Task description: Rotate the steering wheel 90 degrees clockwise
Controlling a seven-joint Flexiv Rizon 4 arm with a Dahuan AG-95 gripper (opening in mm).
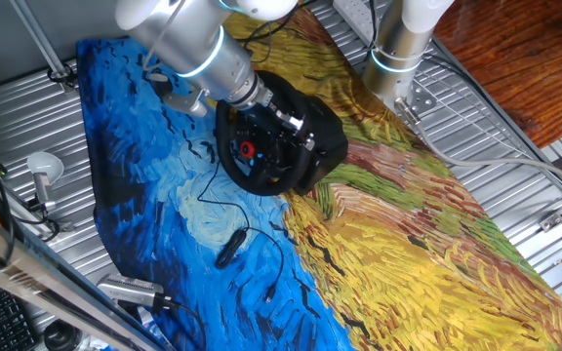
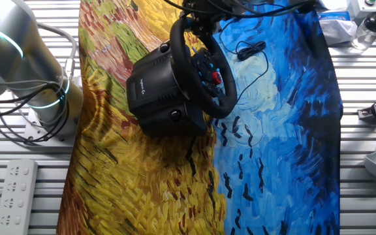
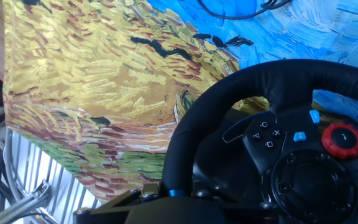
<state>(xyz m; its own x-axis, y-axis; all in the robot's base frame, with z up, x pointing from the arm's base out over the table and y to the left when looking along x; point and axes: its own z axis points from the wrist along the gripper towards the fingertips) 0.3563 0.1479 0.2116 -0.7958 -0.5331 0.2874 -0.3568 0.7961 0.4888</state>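
The black steering wheel (image 1: pixel 259 159) stands on its bulky black base (image 1: pixel 328 136) in the middle of the painted cloth. Its hub shows a red knob and small blue-lit buttons. My gripper (image 1: pixel 286 121) reaches in from the upper left and sits on the rim. In the other fixed view the wheel (image 2: pixel 223 103) faces right on its base (image 2: pixel 152 85), and the gripper (image 2: pixel 198 10) meets the rim at the top edge of the frame. In the hand view the rim (image 3: pixel 241 87) curves down between my gripper's (image 3: pixel 174 198) fingers, beside a blue strip on the rim. The jaws look closed on the rim.
A small black cabled device (image 1: pixel 230 249) lies on the blue part of the cloth in front of the wheel, also in the other fixed view (image 2: pixel 252 47). The arm's base (image 2: pixel 51 98) stands beside the cloth. A white power strip (image 2: pixel 15 189) lies on the slatted table.
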